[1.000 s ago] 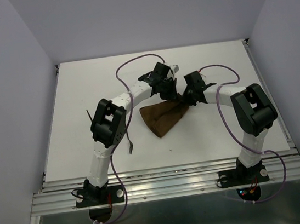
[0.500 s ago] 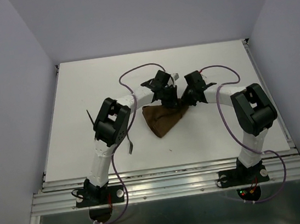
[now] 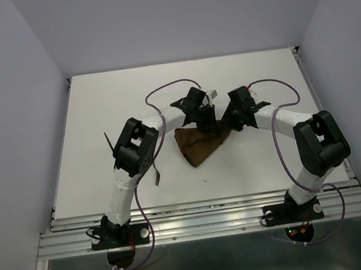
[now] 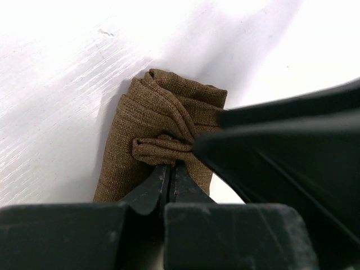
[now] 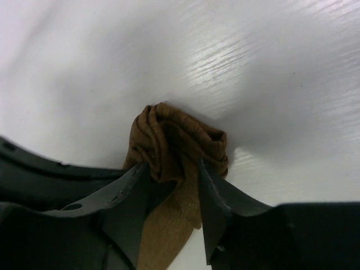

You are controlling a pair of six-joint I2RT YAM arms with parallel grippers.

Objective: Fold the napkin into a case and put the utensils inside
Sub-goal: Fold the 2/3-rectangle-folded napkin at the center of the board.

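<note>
While the left gripper (image 4: 170, 171) pinches a fold of the napkin (image 4: 163, 112) (bunched on the table (image 4: 56, 67)), the right gripper (image 5: 172, 167) stands spread, straddling its crumpled end.

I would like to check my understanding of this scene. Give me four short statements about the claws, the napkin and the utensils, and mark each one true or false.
1. The left claw is shut on a small fold of the brown napkin. True.
2. The right claw has its jaws pressed tightly together. False: the jaws stand apart, with a bunched end of the napkin between them.
3. The utensils lie inside the napkin. False: a thin dark utensil lies on the white table beside the left arm, apart from the cloth.
4. In the top view, the napkin lies between the two claws. True.
</note>
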